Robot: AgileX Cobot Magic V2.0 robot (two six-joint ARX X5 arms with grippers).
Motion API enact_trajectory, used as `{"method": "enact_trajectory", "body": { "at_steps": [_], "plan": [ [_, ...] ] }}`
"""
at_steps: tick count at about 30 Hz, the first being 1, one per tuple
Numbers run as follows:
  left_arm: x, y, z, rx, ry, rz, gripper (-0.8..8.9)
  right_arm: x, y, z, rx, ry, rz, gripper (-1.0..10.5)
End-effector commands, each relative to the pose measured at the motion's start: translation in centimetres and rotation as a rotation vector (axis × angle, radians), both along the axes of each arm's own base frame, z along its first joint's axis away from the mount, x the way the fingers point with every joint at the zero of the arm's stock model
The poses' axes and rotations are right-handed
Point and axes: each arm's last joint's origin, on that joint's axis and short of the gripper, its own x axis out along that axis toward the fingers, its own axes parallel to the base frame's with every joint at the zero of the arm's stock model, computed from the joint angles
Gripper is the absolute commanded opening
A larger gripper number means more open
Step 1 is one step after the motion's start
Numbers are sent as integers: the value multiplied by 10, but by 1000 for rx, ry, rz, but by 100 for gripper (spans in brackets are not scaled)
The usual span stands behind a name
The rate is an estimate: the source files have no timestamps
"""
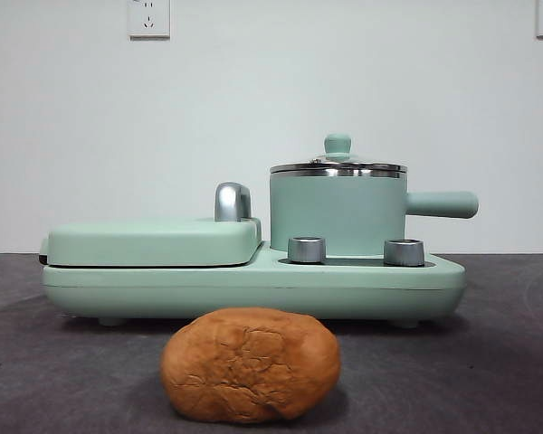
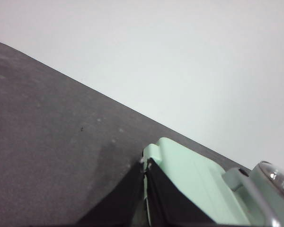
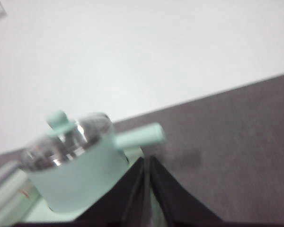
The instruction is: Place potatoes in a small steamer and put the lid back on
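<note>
An orange-brown, cracked bread roll (image 1: 250, 364) lies on the dark table in front of the appliance. The mint-green small steamer (image 1: 338, 214) stands on the right half of the appliance base, its stubby handle (image 1: 442, 204) pointing right. The glass lid (image 1: 338, 164) with its green knob sits on the pot. The right wrist view shows the steamer (image 3: 78, 173) and lid (image 3: 66, 137) close ahead of my right gripper (image 3: 147, 163), whose jaws are shut with nothing in them. My left gripper (image 2: 145, 165) is shut and empty, near the griddle's corner (image 2: 189, 182). Neither arm shows in the front view.
A flat mint-green hinged griddle (image 1: 154, 241) with a chrome handle (image 1: 233, 202) fills the left half of the base (image 1: 253, 285). Two steel dials (image 1: 307, 250) sit in front of the steamer. A white wall stands behind the table.
</note>
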Motion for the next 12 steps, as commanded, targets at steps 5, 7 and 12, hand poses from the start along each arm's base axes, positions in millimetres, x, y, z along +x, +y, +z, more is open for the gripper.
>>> {"method": "enact_trajectory", "body": {
  "at_steps": [5, 7, 12],
  "plan": [
    [-9, -2, 41, 51, 33, -82, 8, -12, 0, 43, -5, -2, 5, 15],
    [-10, -3, 53, 80, 45, -105, 8, -13, 0, 54, -31, -2, 21, 15],
    [-9, -6, 83, 185, 73, -196, 8, -13, 2, 81, -101, 34, 81, 16]
  ]
}}
